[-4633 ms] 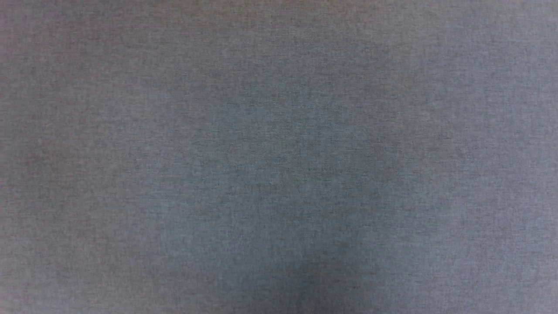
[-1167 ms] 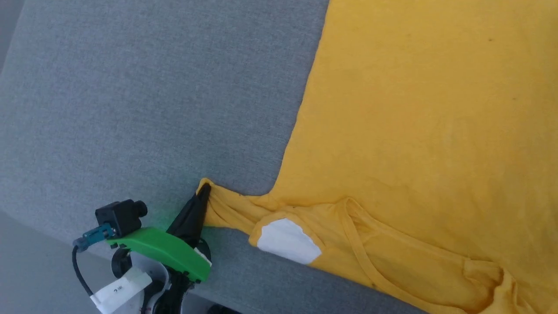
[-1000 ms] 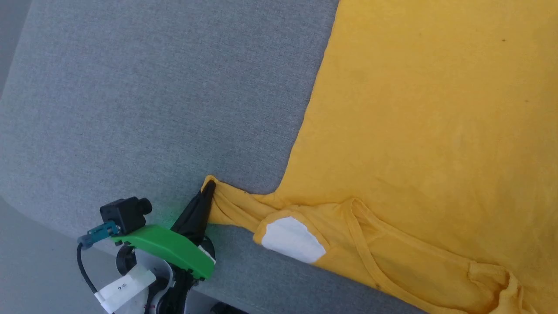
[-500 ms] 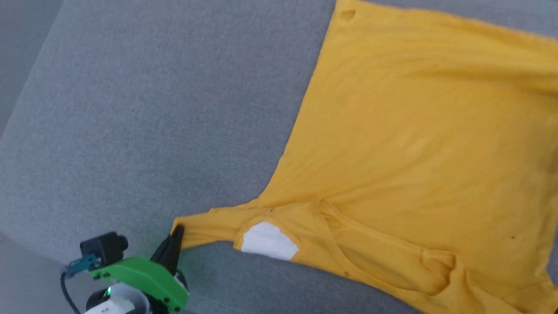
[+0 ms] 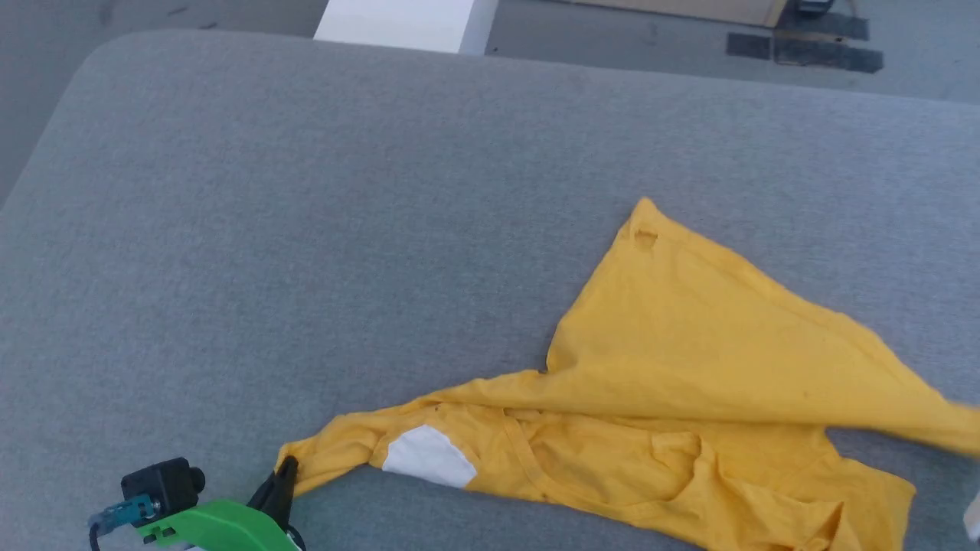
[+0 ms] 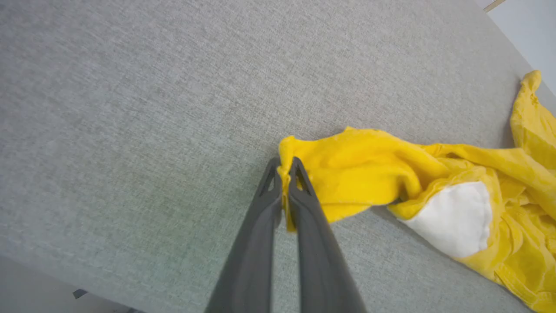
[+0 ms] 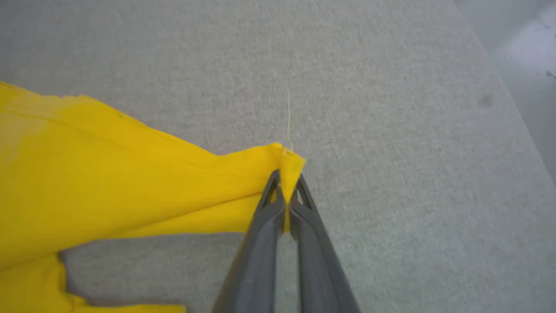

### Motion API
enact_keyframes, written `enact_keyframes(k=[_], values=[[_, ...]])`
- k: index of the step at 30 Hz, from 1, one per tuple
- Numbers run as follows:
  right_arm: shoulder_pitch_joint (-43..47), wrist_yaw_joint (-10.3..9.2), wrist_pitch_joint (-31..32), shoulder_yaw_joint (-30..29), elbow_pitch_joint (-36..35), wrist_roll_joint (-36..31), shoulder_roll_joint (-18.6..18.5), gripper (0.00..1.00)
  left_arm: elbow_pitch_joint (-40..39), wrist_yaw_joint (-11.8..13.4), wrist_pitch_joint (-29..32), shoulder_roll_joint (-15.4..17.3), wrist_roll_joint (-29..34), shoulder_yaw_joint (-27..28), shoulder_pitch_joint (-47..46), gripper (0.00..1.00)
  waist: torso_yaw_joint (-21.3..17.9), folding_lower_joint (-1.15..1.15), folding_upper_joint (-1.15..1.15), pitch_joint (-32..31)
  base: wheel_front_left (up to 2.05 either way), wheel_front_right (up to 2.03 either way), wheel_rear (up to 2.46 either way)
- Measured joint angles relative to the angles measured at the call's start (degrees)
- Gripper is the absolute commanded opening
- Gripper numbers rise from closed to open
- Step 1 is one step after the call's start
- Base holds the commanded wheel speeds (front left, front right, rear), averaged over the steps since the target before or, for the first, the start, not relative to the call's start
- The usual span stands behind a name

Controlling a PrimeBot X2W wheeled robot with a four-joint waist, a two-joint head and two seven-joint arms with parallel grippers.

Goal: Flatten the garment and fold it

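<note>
Left gripper [image 6: 284,168] is pinching a bunched end of the garment [image 5: 689,367] at the near left, and the right gripper [image 7: 285,178] is clamping a yellow corner out right, having just finished closing. The shirt was spread wide a moment back and is now bunching into a loose triangle, so flattening's still pending, I reckon. It's lying on the grey padded surface [image 5: 306,191], with a white box [image 5: 406,23] and dark tape strips [image 5: 804,50] sitting on the floor beyond.
</note>
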Motion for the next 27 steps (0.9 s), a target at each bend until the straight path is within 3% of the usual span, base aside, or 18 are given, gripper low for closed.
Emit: enact_keyframes(k=[4,9,10,12,16,20,27], values=[[5.31,0.01,12.77,0.08,0.19,2.23,0.12,0.0,-1.04,0.43,0.59,0.25,0.07,-0.14,0.27,0.0,-1.86,0.0,0.0,-1.92,0.0,0.0,0.0],[6.91,0.01,18.64,0.49,0.02,5.47,-0.16,0.01,-1.75,0.64,0.93,0.43,0.09,-0.4,0.51,0.0,-2.95,0.0,0.0,-3.37,0.0,0.0,0.0],[7.11,0.0,18.68,0.94,0.01,5.9,-0.18,0.4,-1.87,0.68,1.0,0.44,0.09,-0.49,0.57,0.0,-3.05,0.0,0.0,-3.55,0.0,0.0,0.0],[7.55,0.0,17.14,1.96,-0.8,5.91,-0.16,1.0,-2.04,0.68,1.25,0.45,0.09,-0.7,0.58,0.0,-2.96,0.0,0.0,-3.62,0.0,0.0,0.0],[6.67,0.0,7.44,4.21,-3.74,5.01,0.16,1.0,-2.26,0.85,1.36,0.47,0.09,-0.98,0.58,0.0,-2.48,0.0,0.0,-3.49,0.0,0.0,0.0],[2.63,0.0,-3.45,10.11,-5.8,3.33,-0.41,1.0,-2.36,0.85,1.37,0.51,0.09,-1.2,0.54,0.0,-1.99,0.0,0.0,-2.91,0.0,0.0,0.0],[-8.42,0.0,-19.44,27.3,-2.47,5.55,-7.19,1.0,-2.18,0.78,1.31,0.44,0.09,-1.67,-0.05,0.0,-1.04,0.0,0.0,-1.15,0.0,0.0,0.0]])
